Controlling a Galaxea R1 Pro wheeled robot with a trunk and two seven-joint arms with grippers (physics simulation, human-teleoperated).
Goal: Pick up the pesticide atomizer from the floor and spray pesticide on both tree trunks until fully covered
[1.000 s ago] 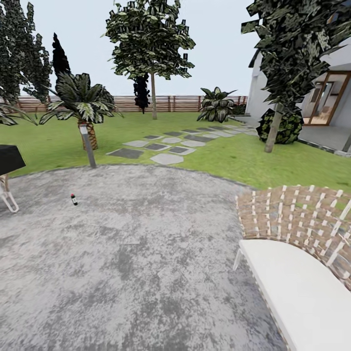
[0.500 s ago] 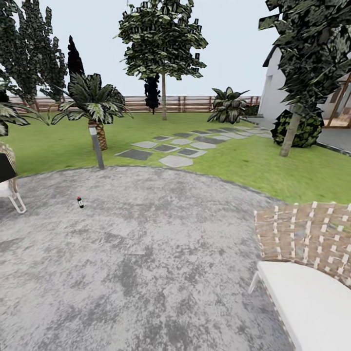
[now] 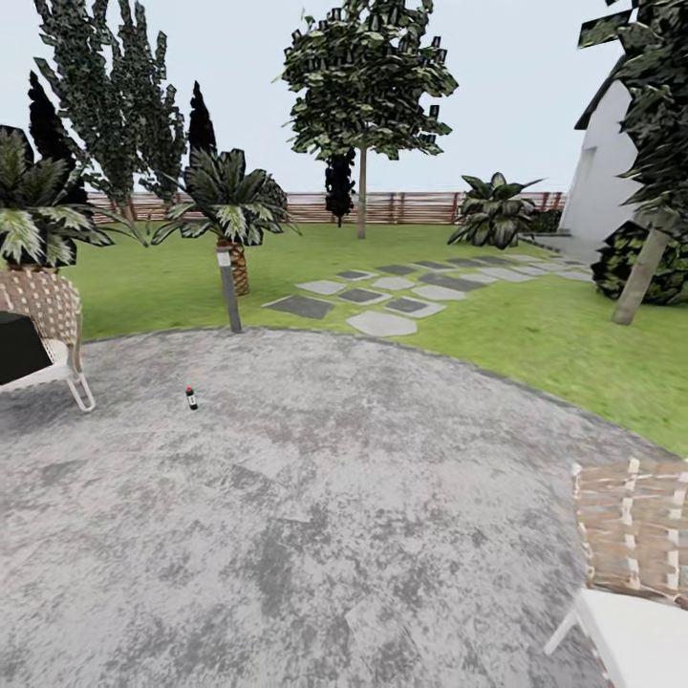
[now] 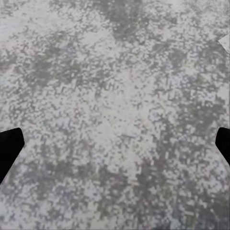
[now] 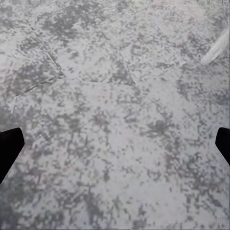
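Small spray bottle standing on grey paving, both claws wide apart and empty.

The spray bottle [image 3: 191, 398], dark with a red cap, stands upright on the round mottled grey paved patch [image 3: 315, 516], left of centre and towards its far edge. A short post [image 3: 228, 290] stands beyond it at the lawn [image 3: 535, 334] edge, a woven chair [image 3: 46, 330] to its left; another woven chair [image 3: 635, 573] sits near right. Stepping slabs [image 3: 382, 296] cross the grass. One leafy tree [image 3: 362, 91] rises far centre before the slat fence [image 3: 401, 206]; a second tree's pale trunk [image 3: 642, 274] leans at far right by the white house [image 3: 600, 172]. The left claw [image 4: 115, 143] and right claw [image 5: 115, 143] each show dark fingertips [image 4: 9, 143] [image 5: 9, 146] at opposite picture edges, spread wide, holding nothing, above the grey paving.
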